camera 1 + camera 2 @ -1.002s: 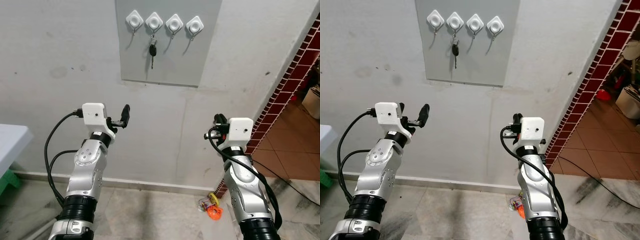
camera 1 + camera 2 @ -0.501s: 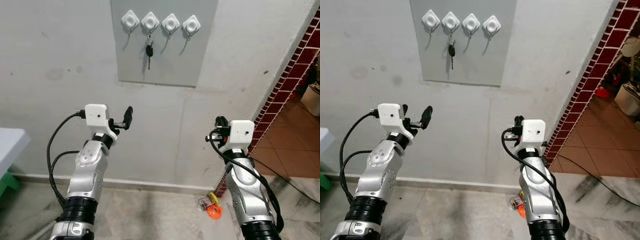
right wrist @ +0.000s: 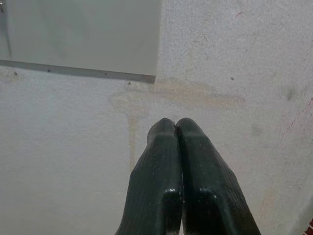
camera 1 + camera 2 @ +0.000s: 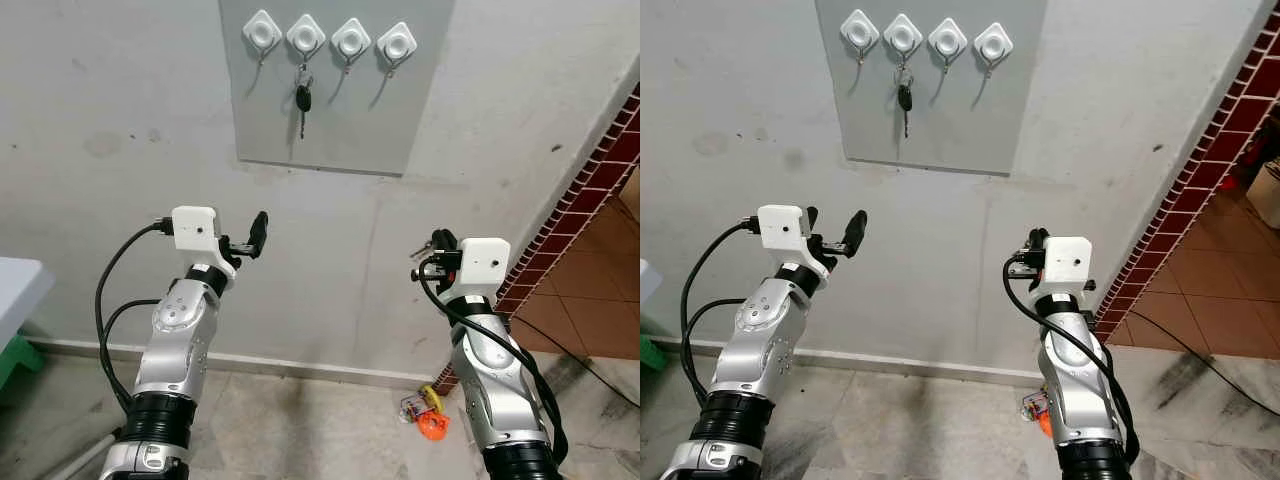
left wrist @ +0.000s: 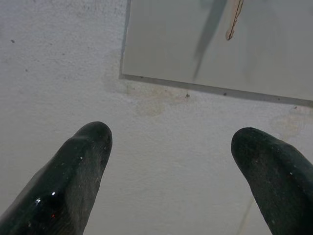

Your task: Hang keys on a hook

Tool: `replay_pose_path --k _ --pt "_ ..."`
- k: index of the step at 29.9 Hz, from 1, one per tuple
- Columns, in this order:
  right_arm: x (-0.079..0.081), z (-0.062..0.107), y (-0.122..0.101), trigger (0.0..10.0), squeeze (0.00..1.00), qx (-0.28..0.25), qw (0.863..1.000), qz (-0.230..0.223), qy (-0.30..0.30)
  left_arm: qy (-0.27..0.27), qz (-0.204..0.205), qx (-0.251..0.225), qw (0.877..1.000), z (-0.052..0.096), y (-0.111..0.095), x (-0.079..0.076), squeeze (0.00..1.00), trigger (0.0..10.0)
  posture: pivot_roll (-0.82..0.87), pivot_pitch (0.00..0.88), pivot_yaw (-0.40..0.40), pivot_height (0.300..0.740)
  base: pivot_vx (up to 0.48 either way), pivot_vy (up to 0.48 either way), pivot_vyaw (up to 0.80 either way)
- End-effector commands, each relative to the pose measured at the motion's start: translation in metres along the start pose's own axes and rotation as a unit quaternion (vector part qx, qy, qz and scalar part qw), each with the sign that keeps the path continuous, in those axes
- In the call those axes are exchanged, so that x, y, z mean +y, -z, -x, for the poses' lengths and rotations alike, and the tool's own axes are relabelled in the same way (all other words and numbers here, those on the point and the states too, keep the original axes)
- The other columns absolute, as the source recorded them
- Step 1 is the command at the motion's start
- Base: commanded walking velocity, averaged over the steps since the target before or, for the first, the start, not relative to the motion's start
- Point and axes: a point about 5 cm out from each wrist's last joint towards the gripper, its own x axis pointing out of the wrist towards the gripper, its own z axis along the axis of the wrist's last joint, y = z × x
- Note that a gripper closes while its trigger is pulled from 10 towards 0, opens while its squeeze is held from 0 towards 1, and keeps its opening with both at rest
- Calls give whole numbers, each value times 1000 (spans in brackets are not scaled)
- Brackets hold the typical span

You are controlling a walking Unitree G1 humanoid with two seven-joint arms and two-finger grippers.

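Keys (image 4: pixel 301 98) hang on 2nd hook (image 4: pixel 305 37) of the wall panel (image 4: pixel 420 110), well above both grippers. Left gripper (image 5: pixel 171 166) fingers spread apart w/ nothing between; right gripper (image 3: pixel 175 128) pressed together, empty. Keys look light, rigid, prob. swing freely, so best gripped at the black head.

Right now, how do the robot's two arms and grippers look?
Both arms have silver shells with black ribbed joints. Each wrist carries a white camera box fed by looping black cables. The left gripper and the right gripper each have two long black fingers with rounded tips.
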Motion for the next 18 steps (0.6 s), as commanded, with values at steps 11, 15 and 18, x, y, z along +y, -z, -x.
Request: replay_pose_path --k 11,15,18 --pt "-2 0 -3 10000 0 -3 1000 3 4 4 0 -5 1000 0 -3 -1 0 10000 -34 0 -11 740 254 0 0" --pt "-2 0 -3 10000 0 -3 1000 3 4 4 0 -6 1000 0 -3 -1 0 10000 -34 0 -10 740 330 0 0" --pt "-1 0 -3 10000 0 -3 1000 2 5 4 -1 -6 1000 0 -3 -1 0 10000 -35 0 -10 740 333 0 0"
